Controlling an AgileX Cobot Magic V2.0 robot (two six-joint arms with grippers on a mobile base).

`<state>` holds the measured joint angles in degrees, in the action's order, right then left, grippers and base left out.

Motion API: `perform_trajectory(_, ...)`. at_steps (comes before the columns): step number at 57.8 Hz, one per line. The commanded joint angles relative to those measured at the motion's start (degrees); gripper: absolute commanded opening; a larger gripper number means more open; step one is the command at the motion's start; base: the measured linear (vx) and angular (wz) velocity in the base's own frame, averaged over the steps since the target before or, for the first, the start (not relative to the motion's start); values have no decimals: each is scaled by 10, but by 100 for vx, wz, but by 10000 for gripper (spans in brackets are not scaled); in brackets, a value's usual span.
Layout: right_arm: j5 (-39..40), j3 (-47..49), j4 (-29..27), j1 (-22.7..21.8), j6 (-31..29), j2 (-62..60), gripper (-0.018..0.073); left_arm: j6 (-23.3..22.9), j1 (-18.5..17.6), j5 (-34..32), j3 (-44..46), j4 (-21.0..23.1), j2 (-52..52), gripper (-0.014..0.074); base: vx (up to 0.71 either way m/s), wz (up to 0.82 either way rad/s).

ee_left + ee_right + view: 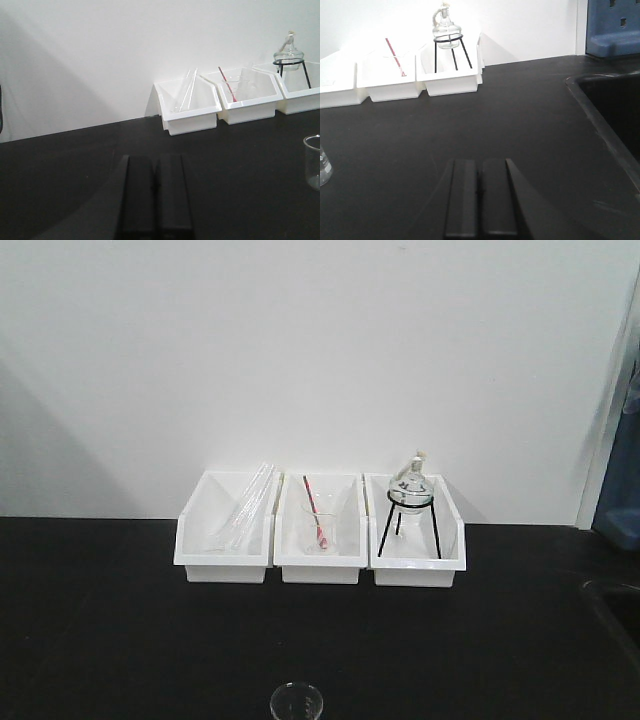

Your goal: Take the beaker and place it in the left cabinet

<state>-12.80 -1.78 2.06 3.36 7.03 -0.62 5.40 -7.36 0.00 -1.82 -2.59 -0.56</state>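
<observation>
Black bench top point(120, 640): carries everything listed.
White bins point(318, 570): three in a row by the wall.
My left gripper point(155, 200): fingers pressed together, holding nothing.
My right gripper point(480, 200): fingers pressed together, holding nothing.
Flask on tripod point(412, 490): in the right-hand bin.
Beaker point(296, 702): upright on the bench, 6 o'clock from the bins and well apart from them; 2 o'clock from my left gripper, 10 o'clock from my right.

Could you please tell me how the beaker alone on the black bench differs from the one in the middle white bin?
The lone beaker stands on the black bench; the binned beaker sits inside the middle white bin. The lone beaker looks empty; the binned beaker holds a leaning red stick. Both are clear glass and upright.
</observation>
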Motion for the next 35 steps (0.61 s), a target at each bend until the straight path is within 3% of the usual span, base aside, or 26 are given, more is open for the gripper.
perform_trajectory(1, 46, -3, 1, -4, -3, -8, -6, -2, 0, -43, -9, 2, -11, 1, 0, -1)
perform_trajectory(10, 47, -3, 7, -4, -3, -8, -6, -2, 0, -43, -9, 2, -11, 1, 0, 0)
perform_trajectory(18, 51, -3, 47, -4, -3, -8, -6, -2, 0, -43, -9, 2, -11, 1, 0, 0)
perform_trajectory(35, 90, -3, 49, -4, 1, -8, -6, -2, 0, -43, -9, 2, -11, 1, 0, 0)
